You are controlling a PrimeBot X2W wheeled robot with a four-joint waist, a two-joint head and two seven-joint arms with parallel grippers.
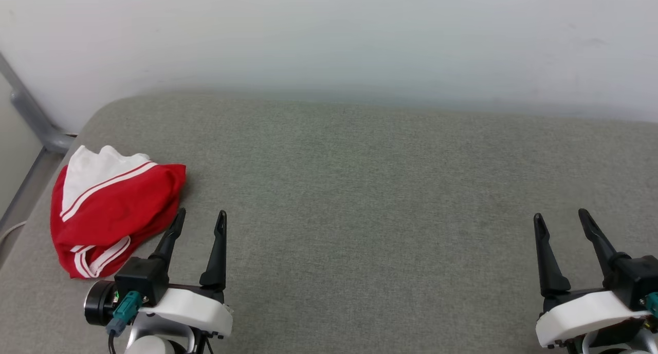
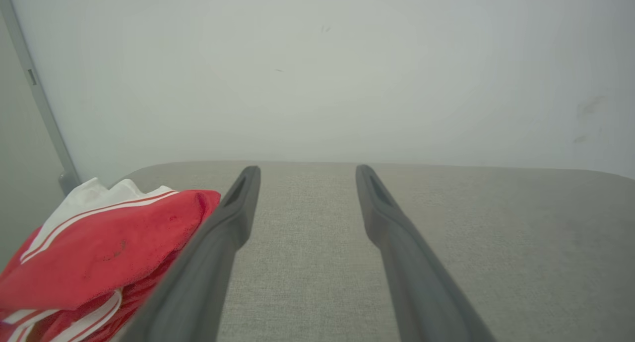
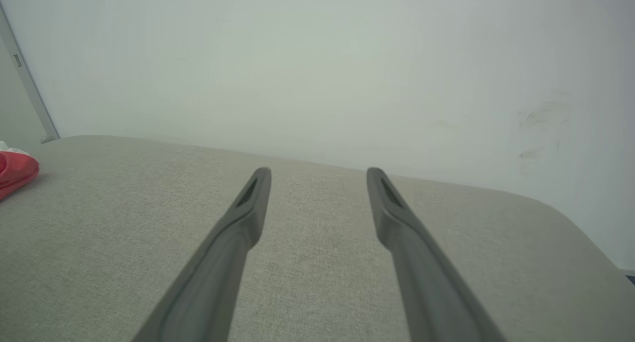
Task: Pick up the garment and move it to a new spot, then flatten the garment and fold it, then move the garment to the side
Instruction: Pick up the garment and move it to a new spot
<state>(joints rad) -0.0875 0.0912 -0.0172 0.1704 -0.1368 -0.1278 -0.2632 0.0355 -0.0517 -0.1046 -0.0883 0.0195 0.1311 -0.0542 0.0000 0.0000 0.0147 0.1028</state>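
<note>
Left gripper (image 1: pixel 201 211) is noted low at the left of the head view, released, its two dark fingers spread wide with bare fabric seen between them. Its outer finger (image 2: pixel 218 233) is set just beside the near edge of the garment (image 1: pixel 113 210); in the left wrist view the finger overlaps the red cloth, and whether it is touched cannot be told from that angle. Right gripper (image 1: pixel 560 213) is noted low at the right, likewise released, fingers spread apart and pointed toward the wall, well apart from the garment. Both grippers are held well above the grey upholstered surface (image 1: pixel 360 189). The garment is found bunched in a loose heap near the surface's left edge and rounded far-left corner. Red cloth is seen over most of the heap; a white panel is turned up at its far side, bordered by a red-and-white stripe, and more striped trim is seen at its near lower edge. No print can be read in the folds as they lie. A pale wall (image 1: pixel 329 35) is seen behind the surface, lightly scuffed toward the right in the right wrist view. A grey metal rail (image 1: pixel 31 112) is seen slanting down the wall's left side, behind the garment's corner.
</note>
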